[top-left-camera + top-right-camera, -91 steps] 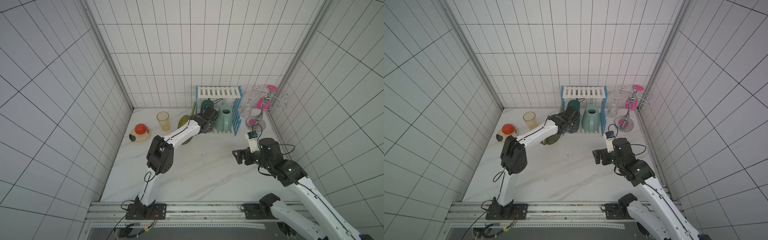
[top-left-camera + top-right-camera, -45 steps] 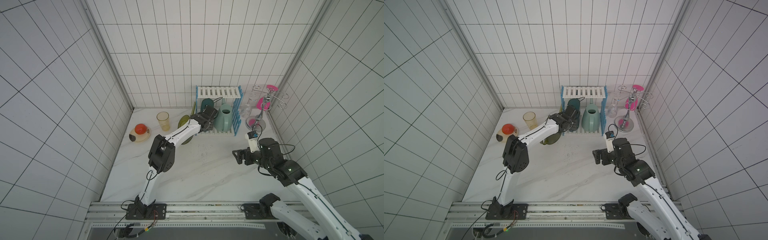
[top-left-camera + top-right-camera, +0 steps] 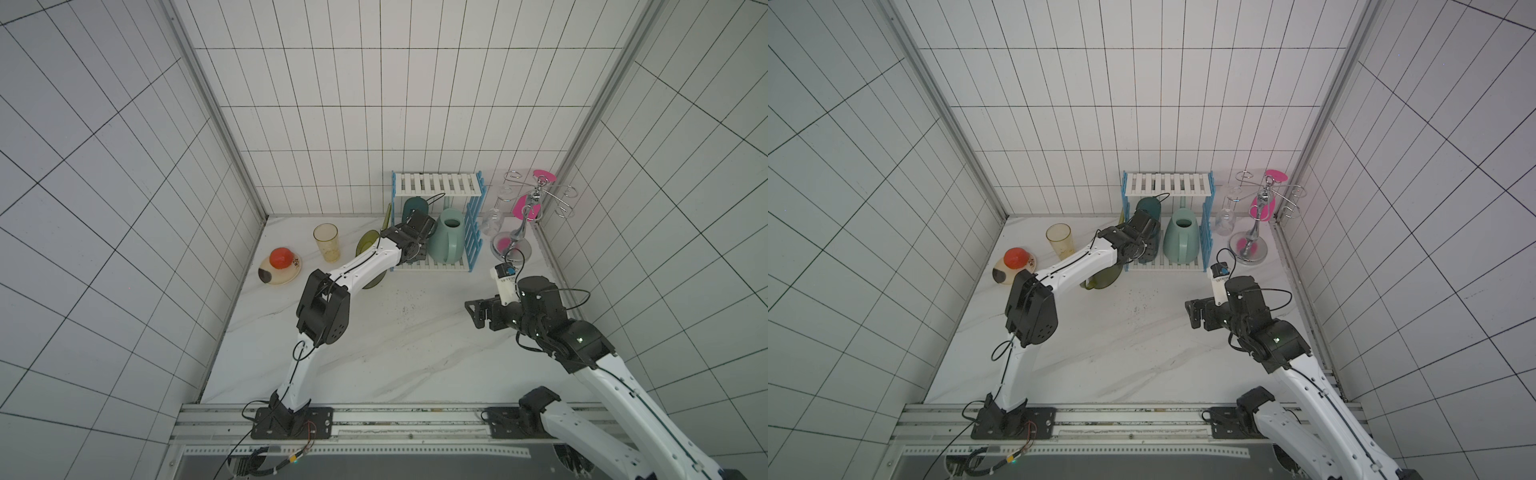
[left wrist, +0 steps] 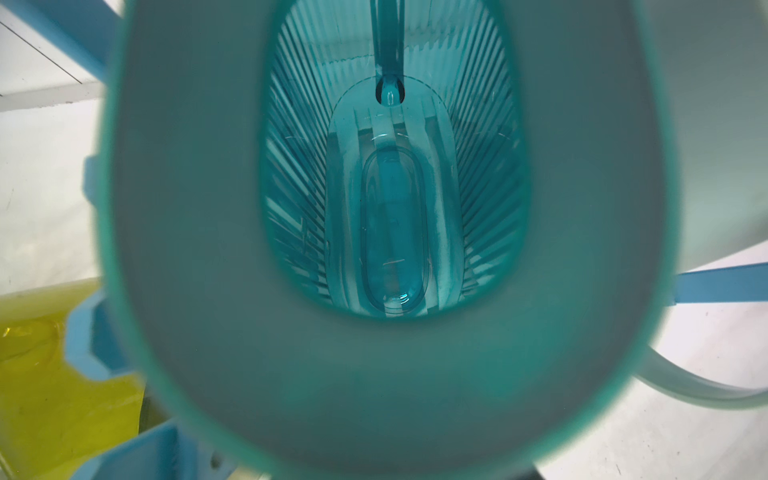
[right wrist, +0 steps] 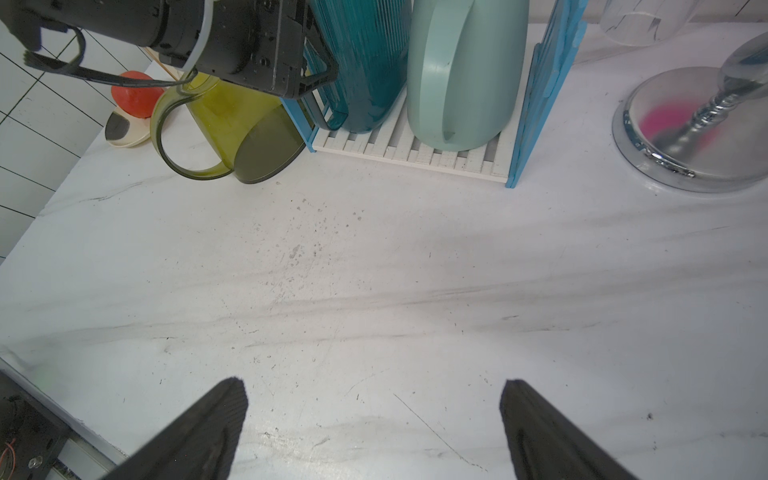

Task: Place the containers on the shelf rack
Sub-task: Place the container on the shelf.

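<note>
Three watering cans need a home on the shelf rack (image 3: 436,185), and two look home already. The mint can (image 3: 448,241) stands on the bottom shelf (image 5: 415,153), and the dark teal can (image 5: 365,62) stands right beside it on the same shelf. The left pincer (image 3: 417,249) is up against the teal can's top and handle. I cannot tell if it is squeezing the can or not, because its fingers are hidden. The left wrist view looks straight down into the teal can, and it is empty. The right pincer (image 5: 374,384) hangs over the bare tabletop (image 5: 374,270) with its fingers spread wide and nothing in them. The olive-yellow can (image 5: 232,120) is not on the rack. It is on the tabletop just outside the rack's blue side, tipped so its flat bottom shows. I think these cans are light, since they are thin, hollow plastic. They look hard, not squishy, and smooth, so the round belly could slip out of a squeeze. The best place to grab the yellow one looks like its big loop handle (image 5: 174,137), which sticks out toward the open tabletop. Its long thin spout could bump the rack, so it needs care.
</note>
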Available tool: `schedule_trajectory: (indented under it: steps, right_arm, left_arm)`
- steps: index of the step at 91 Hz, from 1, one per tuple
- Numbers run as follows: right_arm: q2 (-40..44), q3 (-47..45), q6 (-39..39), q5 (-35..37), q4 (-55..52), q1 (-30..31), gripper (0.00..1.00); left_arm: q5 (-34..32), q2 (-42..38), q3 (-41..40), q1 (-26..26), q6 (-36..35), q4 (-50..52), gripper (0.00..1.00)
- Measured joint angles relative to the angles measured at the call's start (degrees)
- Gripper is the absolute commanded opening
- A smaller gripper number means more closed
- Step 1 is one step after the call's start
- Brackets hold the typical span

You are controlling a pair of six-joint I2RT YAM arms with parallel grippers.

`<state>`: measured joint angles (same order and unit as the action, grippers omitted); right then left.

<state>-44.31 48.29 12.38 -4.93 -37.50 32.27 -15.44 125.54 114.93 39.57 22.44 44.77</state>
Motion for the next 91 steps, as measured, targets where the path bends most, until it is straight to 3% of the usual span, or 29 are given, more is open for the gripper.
schedule_trajectory:
  steps: [27, 59, 79, 91]
  right_arm:
    - [0.09, 0.02, 0.0, -0.02, -0.07, 0.0, 0.99]
    - [0.48, 0.15, 0.0, -0.02, -0.31, 0.0, 0.99]
    - [0.57, 2.25, -0.04, -0.04, -1.51, 0.0, 0.99]
    - [0.55, 2.36, 0.28, -0.28, -1.4, 0.0, 0.99]
  left_arm:
    - [0.55, -4.48, -3.45, 0.13, -0.04, 0.0, 0.5]
    - [0.28, -15.98, -13.05, 1.46, -0.42, -0.33, 0.54]
    - [-0.7, -28.37, -23.98, 1.86, -0.52, -1.31, 0.74]
    - [-2.73, -37.55, -31.15, 1.2, -1.49, -2.1, 0.81]
